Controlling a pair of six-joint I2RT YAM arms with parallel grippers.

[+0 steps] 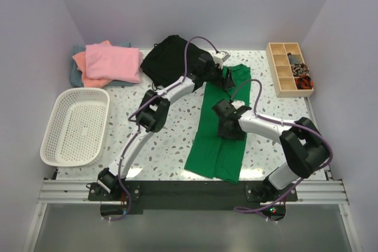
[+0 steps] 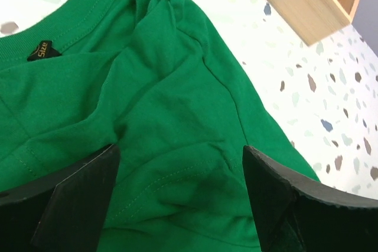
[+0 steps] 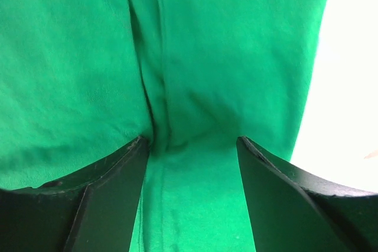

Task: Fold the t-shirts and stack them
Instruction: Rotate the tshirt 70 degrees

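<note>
Well, soft pink, salmon and teal t-shirts [image 1: 109, 66] sit stacked at the speckled worktop's [image 1: 165, 140] far left. The smooth green t-shirt [image 1: 215, 146], folded into a long strip, runs near-to-far right of centre, collar [image 2: 71, 22] farthest. The left pincer [image 2: 180, 160] hangs released beside that collar; the right pincer [image 3: 189, 146], released too, straddles a mid-strip crease [image 3: 156, 87].

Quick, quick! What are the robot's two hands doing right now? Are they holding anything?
Left gripper: open, over the green shirt, holding nothing.
Right gripper: open, over the same shirt, holding nothing.
</note>
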